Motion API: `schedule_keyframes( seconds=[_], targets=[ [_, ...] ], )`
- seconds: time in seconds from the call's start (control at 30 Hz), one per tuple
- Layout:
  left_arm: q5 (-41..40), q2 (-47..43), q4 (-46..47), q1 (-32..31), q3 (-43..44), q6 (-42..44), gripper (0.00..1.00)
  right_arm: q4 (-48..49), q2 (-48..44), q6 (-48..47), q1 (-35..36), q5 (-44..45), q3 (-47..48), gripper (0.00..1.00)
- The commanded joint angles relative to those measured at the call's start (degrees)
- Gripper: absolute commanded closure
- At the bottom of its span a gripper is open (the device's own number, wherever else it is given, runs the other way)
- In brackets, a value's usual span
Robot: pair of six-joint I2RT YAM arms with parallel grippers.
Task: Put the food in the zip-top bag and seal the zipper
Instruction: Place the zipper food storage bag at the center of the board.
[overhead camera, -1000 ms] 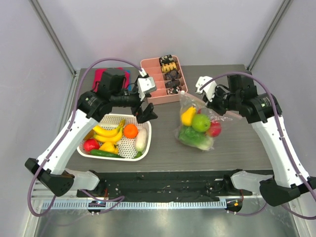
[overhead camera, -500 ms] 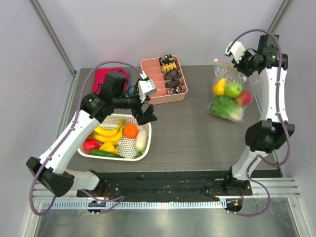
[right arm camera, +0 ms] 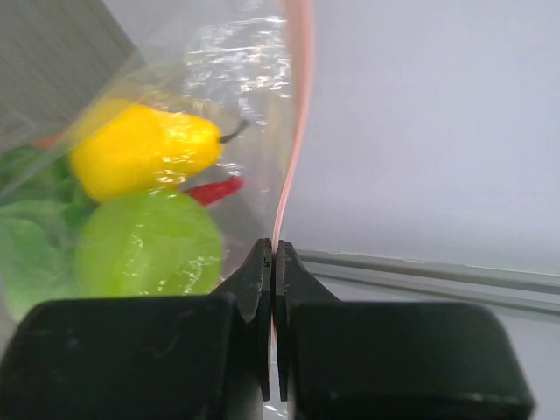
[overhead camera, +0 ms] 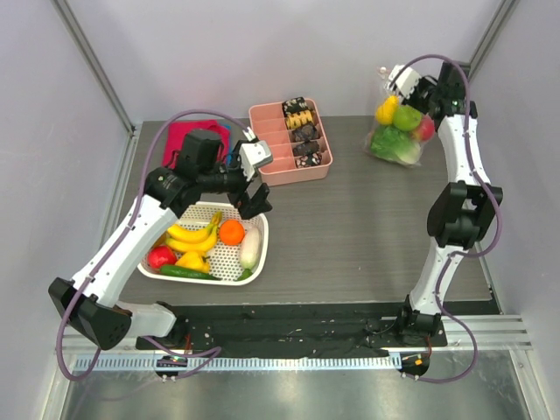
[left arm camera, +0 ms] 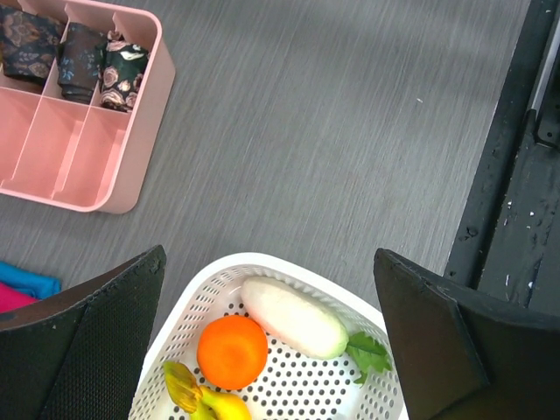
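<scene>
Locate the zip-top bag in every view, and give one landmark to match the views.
Top external: upper right, the zip-top bag held by the right claw.
Left wrist: not in it.
Right wrist: left half, its zipper pinched in the shut claw.
Landmark: the green apple inside the bag, in the top and right wrist views.

Right gripper [overhead camera: 389,86] high at 2 o'clock, pinching top of bag [overhead camera: 394,144]; bag hangs, food [overhead camera: 404,118] inside: yellow, green, red. Left gripper [overhead camera: 254,199] spread wide over basket [overhead camera: 224,259] at 8 o'clock with bananas [overhead camera: 194,234], orange [overhead camera: 231,232]. Tray [overhead camera: 297,174] at 12; cloths [overhead camera: 178,136] at 10.
</scene>
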Motion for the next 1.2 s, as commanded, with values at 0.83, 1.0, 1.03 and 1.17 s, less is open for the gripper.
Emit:
schedule_keyframes(
  seconds=[0.83, 1.0, 1.03, 1.17],
  targets=[
    [-0.5, -3.4, 1.6, 0.8, -3.4, -0.1, 0.00, 14.1, -23.9, 1.8, 5.0, 0.1, -60.7, 0.99],
    [-4.0, -3.1, 0.9, 1.4, -4.3, -4.6, 0.00, 13.4, -25.2, 3.1, 5.0, 0.9, -59.8, 0.99],
    [-4.3, -3.0, 0.7, 1.6, -4.7, -5.3, 0.00, 12.8, -26.2, 1.8, 5.0, 1.0, -60.8, 0.99],
    [-5.8, -3.2, 0.7, 2.6, -6.0, -9.4, 0.00, 7.6, -33.3, 0.2, 5.0, -0.3, -65.8, 0.71]
  ],
)
